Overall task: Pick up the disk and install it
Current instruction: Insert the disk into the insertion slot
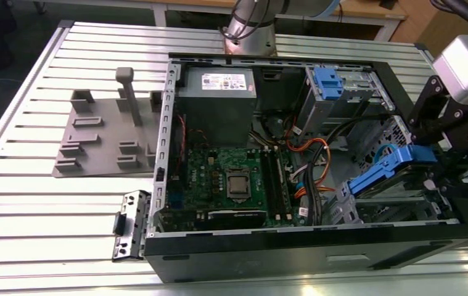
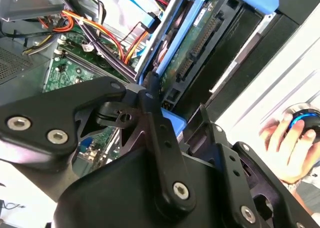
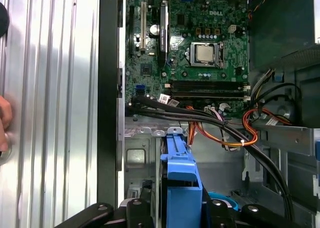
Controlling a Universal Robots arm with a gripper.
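Note:
The disk [image 1: 384, 177], framed by its blue plastic carrier, hangs tilted over the drive bay [image 1: 394, 208] at the corner of the open computer case [image 1: 299, 246] on the exterior view's right. My gripper [image 1: 421, 168] is shut on it from the right. In the second wrist view the disk [image 2: 200, 43] shows its green circuit-board underside, and the gripper [image 2: 175, 107] clamps the blue carrier between its black fingers [image 2: 150, 96]. In the first wrist view the blue carrier of the disk [image 3: 180, 168] sticks out from the gripper [image 3: 180, 209] towards the motherboard.
Inside the case lie the motherboard [image 1: 225, 179], a grey box with a white sticker [image 1: 217, 92], a silver cage with a blue latch [image 1: 336, 86] and orange and black cables [image 1: 316, 166]. A grey fixture [image 1: 106, 132] and black bracket [image 1: 131, 225] lie left. A person's hand [image 2: 290, 138] rests beside the case.

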